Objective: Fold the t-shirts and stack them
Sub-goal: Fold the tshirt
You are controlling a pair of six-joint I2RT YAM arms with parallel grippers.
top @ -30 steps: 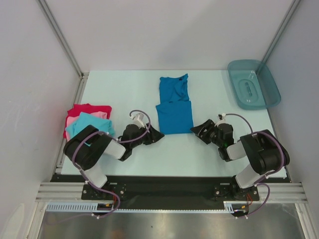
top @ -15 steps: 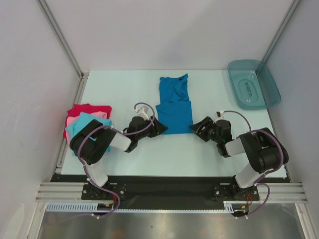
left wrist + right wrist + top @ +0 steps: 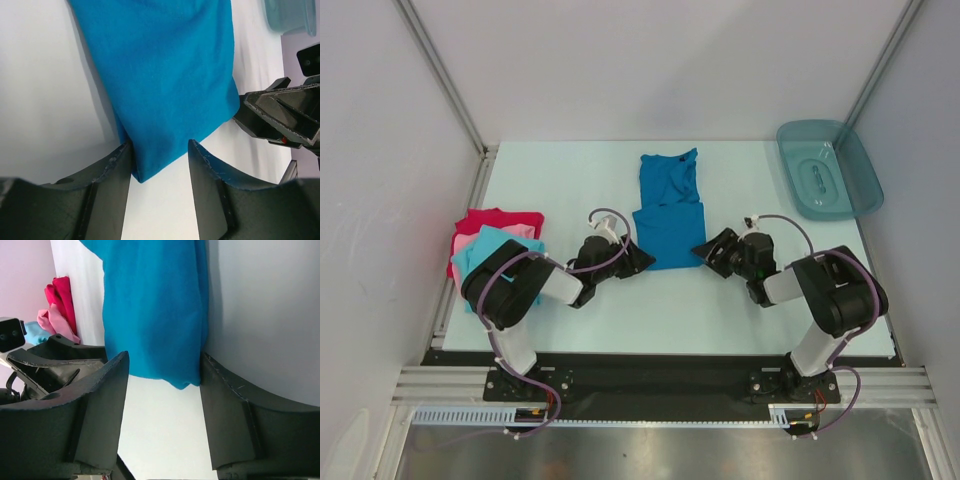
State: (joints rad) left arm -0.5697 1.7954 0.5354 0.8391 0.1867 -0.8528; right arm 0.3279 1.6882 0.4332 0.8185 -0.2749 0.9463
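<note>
A medium blue t-shirt lies folded into a long strip at the table's middle, collar end far. My left gripper is low at its near left corner. In the left wrist view that gripper is open, with the shirt's corner between the fingers and against the left one. My right gripper is at the near right corner. It is open in its own view, with the cloth's corner beside the right finger. At the left edge a turquoise t-shirt lies folded on a pink one, which lies on a red one.
A teal translucent tray stands at the far right corner, apart from the shirts. Metal frame posts rise at both far corners. Both arm bases sit at the near edge.
My left gripper slid right to the blue shirt's near left corner. My right gripper slid left to the near right corner. Both jaws narrowed slightly.
</note>
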